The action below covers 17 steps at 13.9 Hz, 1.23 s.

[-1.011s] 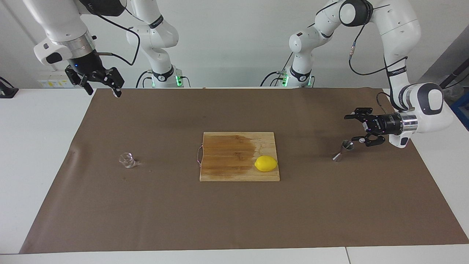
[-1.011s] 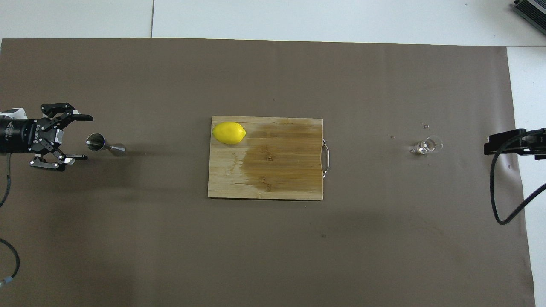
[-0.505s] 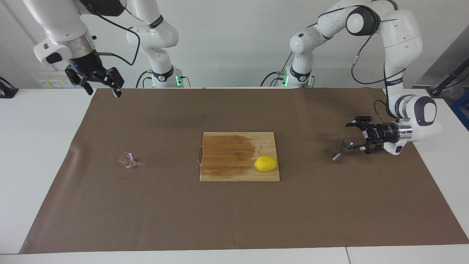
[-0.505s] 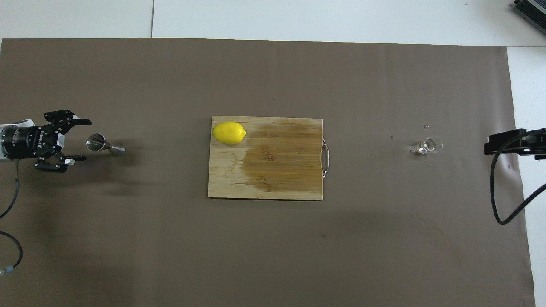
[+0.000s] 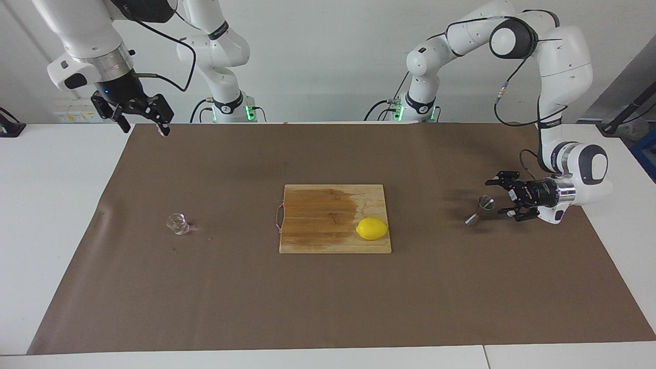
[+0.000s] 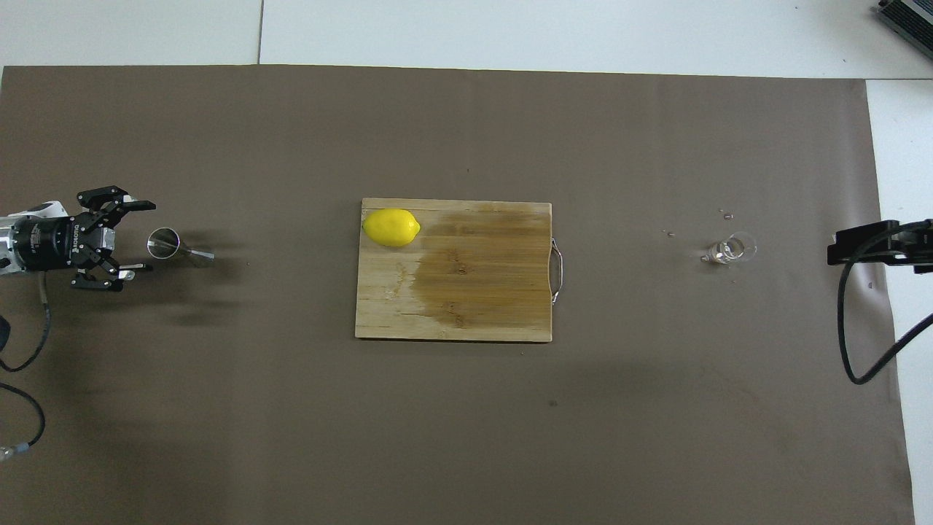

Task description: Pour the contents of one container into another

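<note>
Over the last second, lowered the left claw to the height of the small shiny steel hourglass jigger, mid-right of the facing view; looks like the pre-grasp line-up, nothing poured yet. Jaws wide apart, flanking the jigger's upper cone, holding nothing, no visible contact. No change at the right claw: parked upper left, spread apart, empty. Small squat clear glass cup untouched on the table, centre-left, well apart from both claws.

White lettering reading ROBOTIQ stands on the left hand; nothing else is legible.
</note>
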Tool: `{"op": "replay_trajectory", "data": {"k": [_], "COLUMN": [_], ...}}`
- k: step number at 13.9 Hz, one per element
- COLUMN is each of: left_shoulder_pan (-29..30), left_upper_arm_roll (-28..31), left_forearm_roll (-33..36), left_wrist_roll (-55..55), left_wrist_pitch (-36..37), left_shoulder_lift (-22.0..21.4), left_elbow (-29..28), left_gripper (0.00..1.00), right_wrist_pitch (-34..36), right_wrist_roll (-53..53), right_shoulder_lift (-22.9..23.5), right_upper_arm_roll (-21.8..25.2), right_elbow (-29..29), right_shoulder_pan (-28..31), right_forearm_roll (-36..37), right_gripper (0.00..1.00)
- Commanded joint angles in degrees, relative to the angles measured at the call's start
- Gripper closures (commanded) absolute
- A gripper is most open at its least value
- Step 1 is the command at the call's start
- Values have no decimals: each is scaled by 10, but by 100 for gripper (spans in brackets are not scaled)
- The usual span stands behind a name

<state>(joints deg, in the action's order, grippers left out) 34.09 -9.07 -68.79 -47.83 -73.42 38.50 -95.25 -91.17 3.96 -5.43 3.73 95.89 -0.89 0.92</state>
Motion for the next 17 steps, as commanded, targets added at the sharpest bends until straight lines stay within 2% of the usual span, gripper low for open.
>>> {"op": "replay_trajectory", "data": {"k": [1, 11, 17], "left_shoulder_pan": [4, 2, 0], "left_upper_arm_roll": [-6, -6, -6], "left_forearm_roll": [-3, 37, 38], "left_wrist_roll": [5, 29, 45], "left_wrist_pitch": [-3, -29, -40], "left_shoulder_lift": [19, 32, 33], "left_elbow": [15, 6, -5], "left_gripper": [0, 0, 0], "right_wrist_pitch": [-2, -2, -1], "right_wrist_roll": [-9, -9, -9], "right_shoulder_lift": [-12, -12, -12], "right_upper_arm_roll": [5, 5, 5], "right_elbow": [12, 12, 12], "right_shoulder_pan": [-2, -2, -2], "right_forearm_roll": [-14, -14, -14], "right_gripper": [0, 0, 0]}}
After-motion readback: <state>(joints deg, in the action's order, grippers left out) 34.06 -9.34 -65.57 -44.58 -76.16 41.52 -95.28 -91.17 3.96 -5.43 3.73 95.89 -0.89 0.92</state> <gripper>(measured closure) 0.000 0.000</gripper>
